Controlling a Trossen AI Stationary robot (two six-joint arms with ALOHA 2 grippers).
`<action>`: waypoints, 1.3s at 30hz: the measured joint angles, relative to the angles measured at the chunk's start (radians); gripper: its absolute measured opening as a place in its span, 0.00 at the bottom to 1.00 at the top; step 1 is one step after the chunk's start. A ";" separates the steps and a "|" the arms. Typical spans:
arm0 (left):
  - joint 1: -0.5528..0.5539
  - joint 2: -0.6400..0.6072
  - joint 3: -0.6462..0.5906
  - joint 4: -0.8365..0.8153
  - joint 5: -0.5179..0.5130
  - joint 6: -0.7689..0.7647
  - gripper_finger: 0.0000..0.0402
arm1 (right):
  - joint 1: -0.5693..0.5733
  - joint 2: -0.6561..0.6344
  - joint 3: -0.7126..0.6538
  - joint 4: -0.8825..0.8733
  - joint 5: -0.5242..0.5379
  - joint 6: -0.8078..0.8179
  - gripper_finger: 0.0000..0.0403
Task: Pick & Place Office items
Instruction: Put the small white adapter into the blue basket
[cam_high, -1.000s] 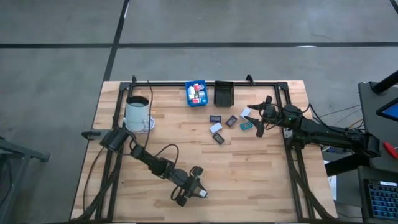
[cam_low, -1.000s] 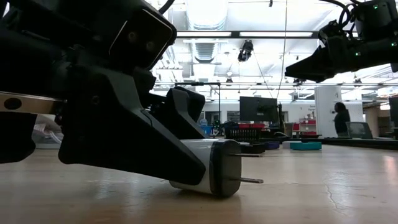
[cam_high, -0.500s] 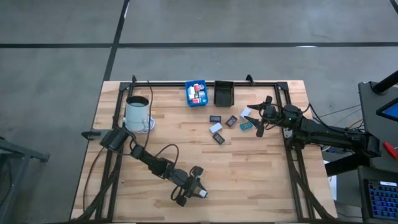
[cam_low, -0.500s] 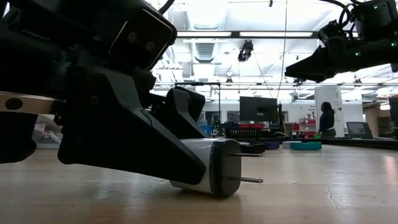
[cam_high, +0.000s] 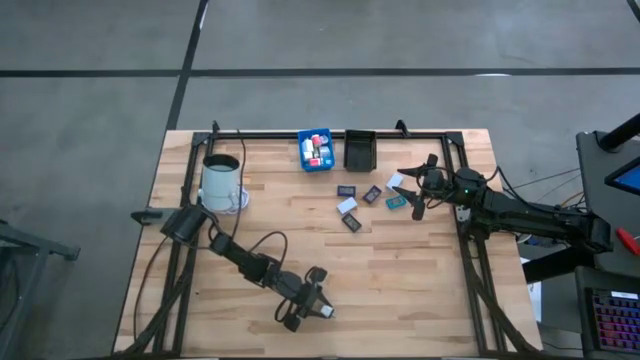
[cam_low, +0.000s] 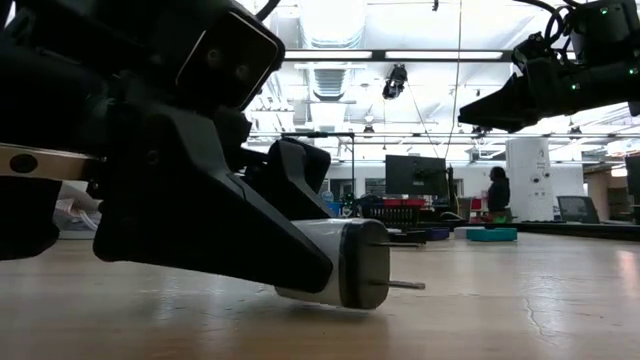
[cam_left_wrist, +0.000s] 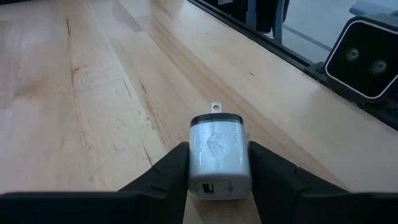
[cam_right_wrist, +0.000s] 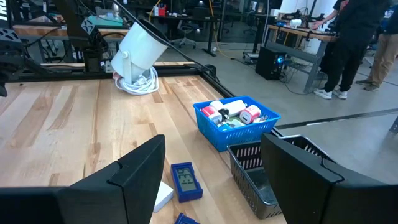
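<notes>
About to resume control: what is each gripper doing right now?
Left gripper: fingers closed on the white charger, low at the table's near edge.
Right gripper: open, empty, above the flat items.

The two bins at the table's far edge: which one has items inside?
The blue bin: it holds red and white pieces. The black bin beside it looks empty in the high view.

The high view looks straight down on the whole desk (cam_high: 400, 290). The low view sits at desk height, very near the left tool (cam_low: 300, 250), facing the room. Each wrist view looks forward between its tool's 2 fingers; high and right wrist views share the blue bin (cam_right_wrist: 236, 121).
</notes>
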 joint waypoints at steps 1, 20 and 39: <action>0.001 -0.003 0.000 0.000 0.000 0.000 0.36 | 0.000 0.000 0.000 0.000 0.000 0.000 0.64; 0.029 -0.130 -0.005 -0.039 -0.113 -0.017 0.37 | 0.000 0.000 0.000 0.000 0.000 0.000 0.64; 0.115 -0.571 -0.004 -0.488 -0.641 -0.131 0.37 | 0.000 0.000 0.000 0.000 0.000 0.000 0.64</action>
